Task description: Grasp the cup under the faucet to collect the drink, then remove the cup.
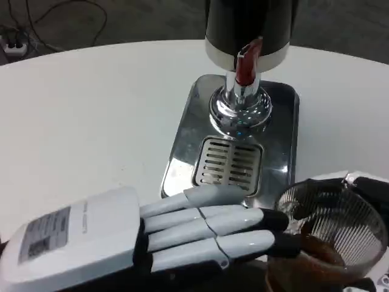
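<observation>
The cup (pixel 331 234), holding brown drink, is held up off the drip tray (pixel 276 131) at lower right; the left hand (pixel 182 234), fingers straight, touches its side. The right hand grips the cup; a nudge could spill it

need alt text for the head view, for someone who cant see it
A clear ribbed cup holding brown drink is held up at the lower right, off the drip grille, with the right hand dark behind its rim. The left hand is held level in the air, fingertips touching the cup. Behind, a dispenser's red-levered faucet stands over a steel tray on a white table.
</observation>
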